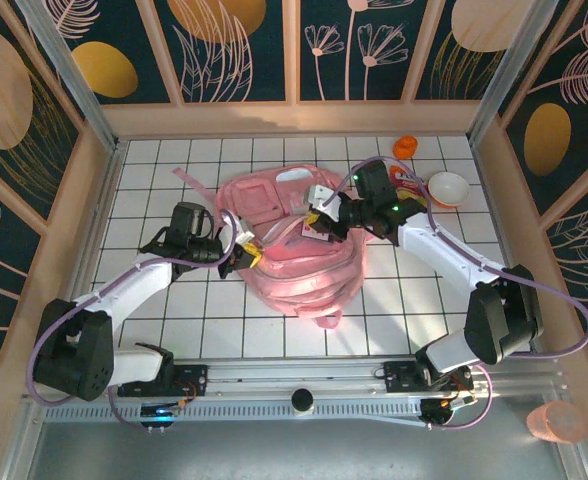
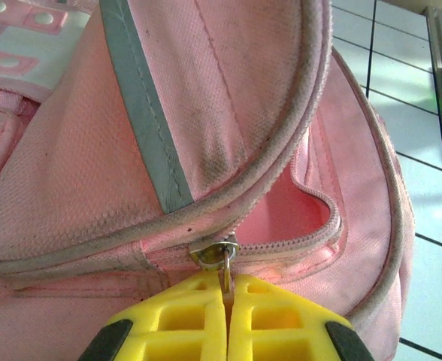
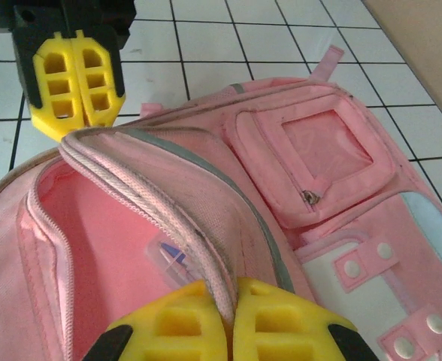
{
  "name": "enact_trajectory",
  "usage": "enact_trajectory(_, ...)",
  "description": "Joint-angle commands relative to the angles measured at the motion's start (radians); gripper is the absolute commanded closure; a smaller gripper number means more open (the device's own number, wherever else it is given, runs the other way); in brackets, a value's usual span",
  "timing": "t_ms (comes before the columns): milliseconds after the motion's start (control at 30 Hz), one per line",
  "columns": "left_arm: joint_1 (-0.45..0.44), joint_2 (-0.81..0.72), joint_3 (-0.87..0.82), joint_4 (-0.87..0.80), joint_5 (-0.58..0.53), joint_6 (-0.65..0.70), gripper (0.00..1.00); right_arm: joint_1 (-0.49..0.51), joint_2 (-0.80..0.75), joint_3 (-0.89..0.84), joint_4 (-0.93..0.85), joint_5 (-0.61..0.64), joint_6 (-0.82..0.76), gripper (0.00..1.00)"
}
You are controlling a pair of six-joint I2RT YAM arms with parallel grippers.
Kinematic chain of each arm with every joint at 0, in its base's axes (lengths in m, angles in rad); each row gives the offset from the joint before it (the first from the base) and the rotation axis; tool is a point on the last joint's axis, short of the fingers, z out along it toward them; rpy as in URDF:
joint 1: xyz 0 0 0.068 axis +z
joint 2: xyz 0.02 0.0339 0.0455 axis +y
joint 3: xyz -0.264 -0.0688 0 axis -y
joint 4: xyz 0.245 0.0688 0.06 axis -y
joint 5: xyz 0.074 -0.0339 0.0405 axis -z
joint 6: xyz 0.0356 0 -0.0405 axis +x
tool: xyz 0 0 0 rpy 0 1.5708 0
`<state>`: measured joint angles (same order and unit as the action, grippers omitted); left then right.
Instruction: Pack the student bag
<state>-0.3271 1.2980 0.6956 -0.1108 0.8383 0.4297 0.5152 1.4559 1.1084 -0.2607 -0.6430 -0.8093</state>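
Where bag [image 1: 294, 265] lies, tiles [image 1: 224, 320] gleam (white).

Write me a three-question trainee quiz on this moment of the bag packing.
1. True or false: the left gripper is shut on the zip pull of the student bag.
2. Which does the right gripper pinch? A: the bag's opening edge. B: a shoulder strap. C: nothing, its jaws are apart.
3. Fill in: the white bowl stands on the ___ arm's side of the bag.

Key: 1 true. 2 A. 3 right.
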Motion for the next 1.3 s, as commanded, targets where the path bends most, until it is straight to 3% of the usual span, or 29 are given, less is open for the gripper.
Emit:
enact_trajectory(0,-0.006,-0.025,-0.001,0.013,0.091,-0.057,1.0,0.013,-0.017,-0.004,0.107,0.005,0.043,1.0)
enact_trajectory(100,-0.008,-0.045,-0.011,0.028,0.067,-0.104,1.0,0.025,-0.027,-0.015,0.068,0.001,0.042,1.0)
enact_trajectory(133,-0.008,-0.052,-0.017,0.042,0.031,-0.126,1.0,0.025,-0.033,-0.013,0.046,-0.005,0.064,0.95)
enact_trajectory(167,-0.007,-0.057,-0.022,0.052,-0.011,-0.154,1.0,0.025,-0.045,-0.013,0.03,0.0,0.118,0.82)
enact_trajectory(267,-0.008,-0.059,-0.022,0.041,-0.052,-0.167,1.0,0.026,-0.108,-0.018,0.053,0.09,0.465,0.6)
enact_trajectory(333,-0.007,-0.057,-0.024,0.036,-0.056,-0.166,1.0,0.03,-0.168,-0.036,0.052,0.129,0.695,0.55)
enact_trajectory(567,-0.01,-0.065,-0.018,0.009,-0.075,-0.133,1.0,0.244,-0.364,-0.197,0.086,0.382,1.586,0.55)
enact_trajectory(767,-0.009,-0.06,-0.012,0.008,-0.086,-0.121,1.0,0.412,-0.445,-0.389,0.283,0.572,2.078,0.5)
enact_trajectory(1100,-0.009,-0.067,-0.007,-0.004,-0.087,-0.111,1.0,0.454,-0.278,-0.476,0.621,0.614,2.269,0.48)
enact_trajectory(1267,-0.012,-0.069,-0.007,-0.005,-0.081,-0.103,1.0,0.451,-0.224,-0.493,0.675,0.631,2.307,0.51)
